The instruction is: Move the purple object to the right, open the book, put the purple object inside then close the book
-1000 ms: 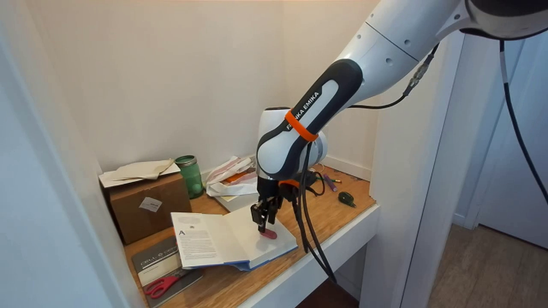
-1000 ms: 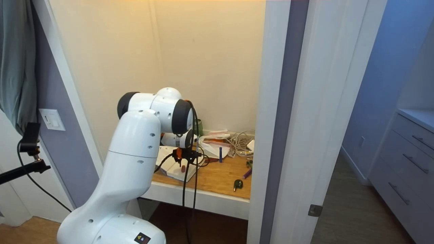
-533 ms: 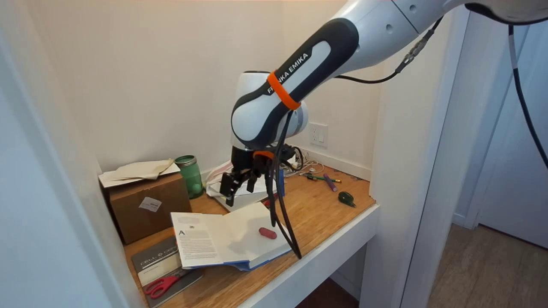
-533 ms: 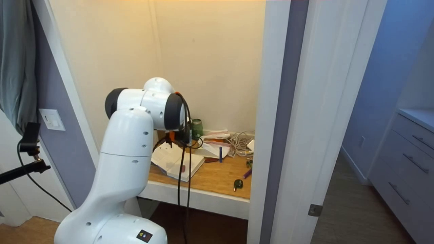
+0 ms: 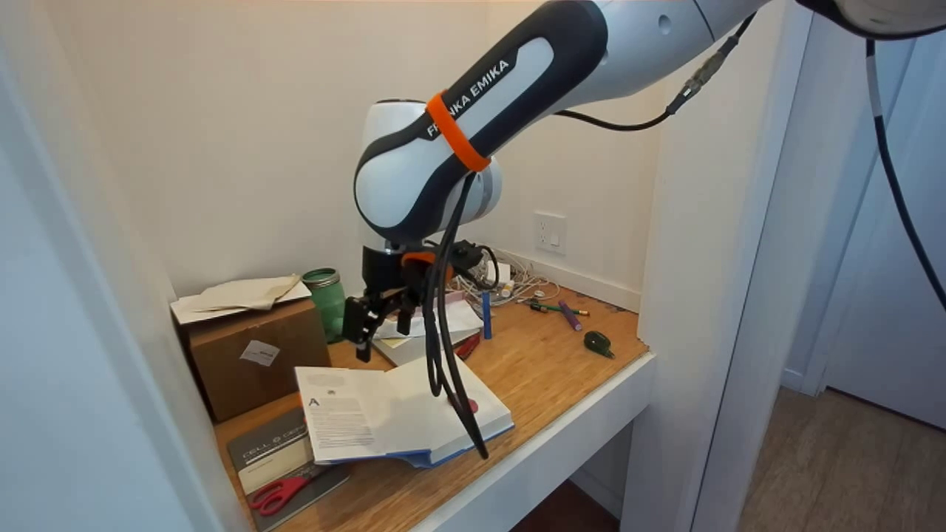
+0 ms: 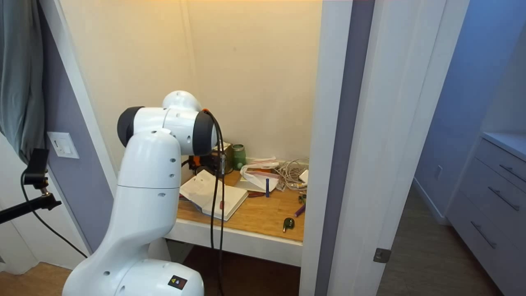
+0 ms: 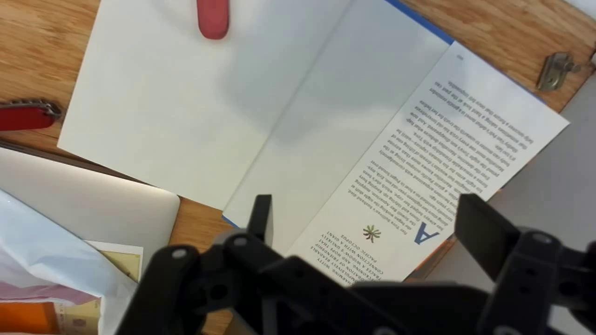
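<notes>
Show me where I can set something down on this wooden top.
Widest bare wood: between the book, blue marker, dark green item and white front edge. A narrower strip runs between book and edge. Crowded: along the back, with cardboard box, green jar, plastic bag and cable tangle; also the grey booklet under red scissors.

– What's the surface?
– A wooden desktop (image 5: 539,362) with a white front edge (image 5: 547,432).
– Left side?
– A brown cardboard box (image 5: 259,366) at the far left, a green glass jar (image 5: 329,304) just right of it, and, nearer, a grey notebook (image 5: 275,459).
– And the middle?
– An open book (image 5: 414,410), its left part overlapping the notebook. Beyond it there's a silver laptop (image 7: 139,207), with a red pocketknife (image 7: 25,118) just to the right and a blue marker (image 5: 486,316) standing on end.
– To the right?
– Pale cables (image 6: 291,173) tangled at the far side. Nearer, a green pencil (image 5: 553,307), a purple marker (image 5: 570,316) just beside it, then a small dark green thing (image 5: 597,343) I can't make out.
</notes>
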`<state>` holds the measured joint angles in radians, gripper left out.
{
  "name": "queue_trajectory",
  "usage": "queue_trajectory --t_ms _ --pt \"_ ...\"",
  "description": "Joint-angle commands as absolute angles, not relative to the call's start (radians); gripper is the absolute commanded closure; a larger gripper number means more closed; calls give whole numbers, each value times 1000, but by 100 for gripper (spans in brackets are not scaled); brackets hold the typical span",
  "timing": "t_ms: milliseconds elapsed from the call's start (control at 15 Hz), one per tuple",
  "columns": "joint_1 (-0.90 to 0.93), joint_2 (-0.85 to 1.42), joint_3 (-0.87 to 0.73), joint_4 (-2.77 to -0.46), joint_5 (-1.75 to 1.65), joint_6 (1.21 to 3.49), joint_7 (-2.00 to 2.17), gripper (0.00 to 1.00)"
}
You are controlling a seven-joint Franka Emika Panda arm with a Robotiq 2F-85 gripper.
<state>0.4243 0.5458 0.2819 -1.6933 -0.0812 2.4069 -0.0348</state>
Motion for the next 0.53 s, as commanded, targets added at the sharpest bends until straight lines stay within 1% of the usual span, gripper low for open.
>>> queue_trajectory --t_ms 0,200,467 --pt "414 554 321 -1686 -40 2421 -77 0" --pt "435 587 370 -1655 -26 2429 -142 0" --pt "495 616 367 -1633 -69 2441 -113 0"
